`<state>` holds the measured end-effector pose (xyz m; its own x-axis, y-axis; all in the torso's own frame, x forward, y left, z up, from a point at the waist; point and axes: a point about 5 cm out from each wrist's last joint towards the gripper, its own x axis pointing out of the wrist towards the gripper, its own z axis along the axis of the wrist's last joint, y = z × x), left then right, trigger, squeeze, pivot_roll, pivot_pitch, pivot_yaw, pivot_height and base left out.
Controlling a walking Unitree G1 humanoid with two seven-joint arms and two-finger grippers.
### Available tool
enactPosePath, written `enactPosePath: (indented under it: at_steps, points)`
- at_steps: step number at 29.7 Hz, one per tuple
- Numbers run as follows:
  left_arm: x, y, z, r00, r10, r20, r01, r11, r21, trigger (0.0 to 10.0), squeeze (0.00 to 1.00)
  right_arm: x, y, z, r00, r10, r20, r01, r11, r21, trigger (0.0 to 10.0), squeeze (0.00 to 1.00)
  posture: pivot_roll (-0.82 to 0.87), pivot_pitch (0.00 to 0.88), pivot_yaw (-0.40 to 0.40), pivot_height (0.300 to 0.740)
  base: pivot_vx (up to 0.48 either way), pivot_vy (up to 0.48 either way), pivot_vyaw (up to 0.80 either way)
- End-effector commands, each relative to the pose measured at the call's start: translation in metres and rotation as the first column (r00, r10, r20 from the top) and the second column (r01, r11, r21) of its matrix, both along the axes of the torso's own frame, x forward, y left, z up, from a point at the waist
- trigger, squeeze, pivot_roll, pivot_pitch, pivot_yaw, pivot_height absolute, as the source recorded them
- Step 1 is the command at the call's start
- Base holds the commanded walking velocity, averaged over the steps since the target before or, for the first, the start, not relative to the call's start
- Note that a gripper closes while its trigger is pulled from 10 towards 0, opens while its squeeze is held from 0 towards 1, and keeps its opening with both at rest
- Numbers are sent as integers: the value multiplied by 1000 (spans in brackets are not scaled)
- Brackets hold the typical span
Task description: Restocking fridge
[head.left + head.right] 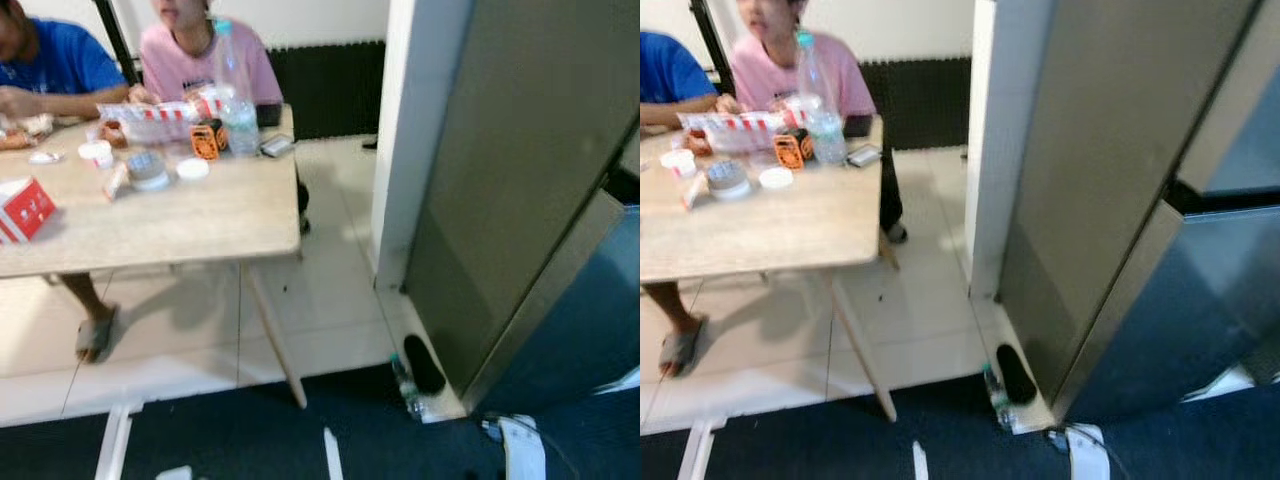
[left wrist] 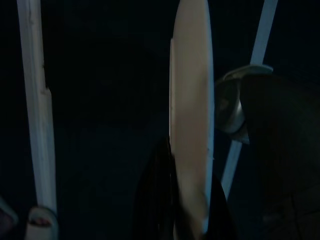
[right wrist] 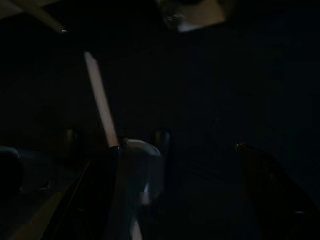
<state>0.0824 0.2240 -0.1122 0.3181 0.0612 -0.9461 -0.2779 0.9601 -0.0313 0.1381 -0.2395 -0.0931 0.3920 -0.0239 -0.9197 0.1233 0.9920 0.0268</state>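
Head cam looked down at the fridge (image 1: 520, 200), closed, filling the robot's right side and standing on the dark blue carpet (image 1: 250, 440). The wooden table (image 1: 180, 215) was to the robot's left, well apart from the fridge, with tiled floor between them.

Likely stock item: clear water bottle (image 1: 234, 90) upright near the table's far edge, long axis vertical, beside a small orange pack (image 1: 205, 140). A red-and-white carton (image 1: 25, 208) sat at the table's left side. Two people sat behind the table (one in pink, one in blue).

A second small bottle (image 1: 405, 388) lay on the floor at the fridge's near corner, beside a black shoe (image 1: 424, 362).

Both wrist views were very dark: left gripper (image 2: 180, 210) and right gripper (image 3: 125, 200) hung low over the carpet and pale floor strips. Finger opening: left closed on a long, flat, pale object; cannot tell for the right, and I saw nothing clearly held there.

My read: the table bottle lay ahead-left, so the left arm was nearer; the robot would need to close in first.
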Motion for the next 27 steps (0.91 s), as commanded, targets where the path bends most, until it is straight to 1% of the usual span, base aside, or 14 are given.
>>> enactPosePath:
  at_steps: [1, 10, 14, 23, 25, 27]
  points:
    - [5, 2, 2, 1000, -3, 17, 3, 1000, 7, 10000, 0, 5, 4, 1, 1000, -6, 23, 6, 1000, 11, 10000, 0, -17, 0, 24, 740, 0, -469, 0]
    - [5, 0, 1, 1000, -7, 17, 7, 1000, 1, 10000, 0, 6, 2, 2, 999, -18, 29, 18, 1000, 4, 10000, 0, -17, 0, 23, 740, 0, -469, 0]
    - [6, -1, 1, 1000, -8, 19, 8, 1000, 0, 10000, 0, 8, 1, 3, 998, -42, 50, 41, 999, 10, 10000, 0, -17, 0, 23, 740, 0, -469, 0]
    - [7, -3, 1, 1000, -9, 24, 9, 1000, -6, 10000, 0, 15, 0, 6, 997, -36, 68, 36, 999, 6, 10000, 0, -17, 0, 13, 740, 0, -456, 0]
    - [8, -3, 1, 1000, 6, 30, -5, 1000, -10, 10000, 0, 17, 0, 6, 996, -52, 77, 51, 999, 15, 10000, 0, -15, 0, 4, 740, 0, 0, 0]
    - [8, -3, 1, 1000, -5, 28, 5, 1000, -7, 10000, 0, 18, 1, 7, 995, -56, 79, 54, 998, 19, 10000, 0, -12, 0, 8, 740, 0, 0, 0]
